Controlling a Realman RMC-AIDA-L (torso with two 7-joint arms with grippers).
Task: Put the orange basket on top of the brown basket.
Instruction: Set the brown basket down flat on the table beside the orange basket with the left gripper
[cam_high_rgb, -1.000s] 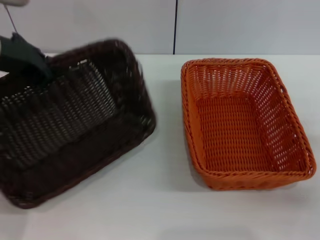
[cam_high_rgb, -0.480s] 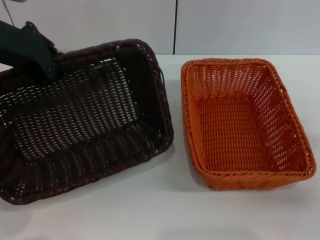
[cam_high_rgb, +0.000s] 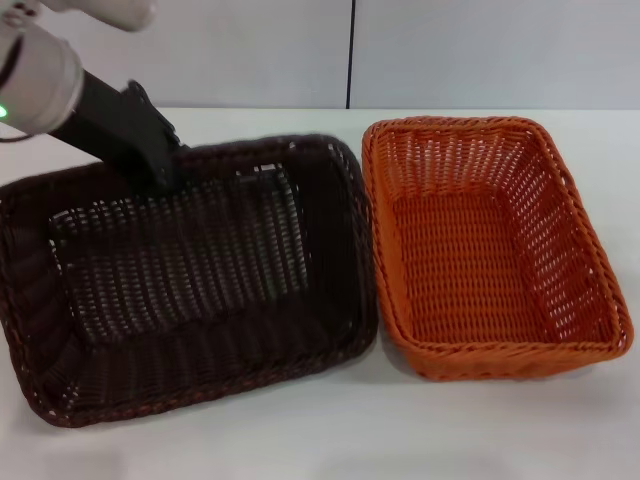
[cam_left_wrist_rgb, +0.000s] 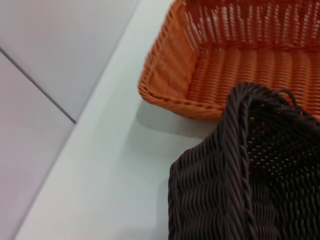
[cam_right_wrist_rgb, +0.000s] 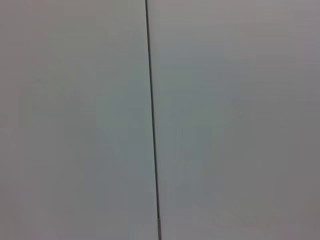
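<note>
Item 1: the brown basket (cam_high_rgb: 190, 280). Very dark, almost black woven tray with a braided rim, held tilted, open side up, just above the white table (cam_high_rgb: 330, 440). It is skewed against the orange basket, its far corner swung slightly away from it and its near corner close to it. In the head view its short side rim stands just beside the orange basket's rim; whether the two rims touch cannot be told. The left wrist view shows that far corner (cam_left_wrist_rgb: 240, 165) near the orange weave, with no table showing between.

Item 2: the orange basket (cam_high_rgb: 490, 250). Bright orange woven tray of like shape, sloped open-weave sides, braided rim, open side up on the table. It lies on the right of the brown basket, squarer to the table edge. Nothing rests in it or on it; it also shows in the left wrist view (cam_left_wrist_rgb: 235, 60).

Item 3: the left gripper (cam_high_rgb: 165, 170). Black, on a pale arm, reaching down to the far rim of the brown basket. Its fingers are clamped on that rim.

Item 4: the right gripper. It shows in no view; its wrist camera sees only a pale wall (cam_right_wrist_rgb: 225, 120) with a dark vertical seam (cam_right_wrist_rgb: 151, 110).
</note>
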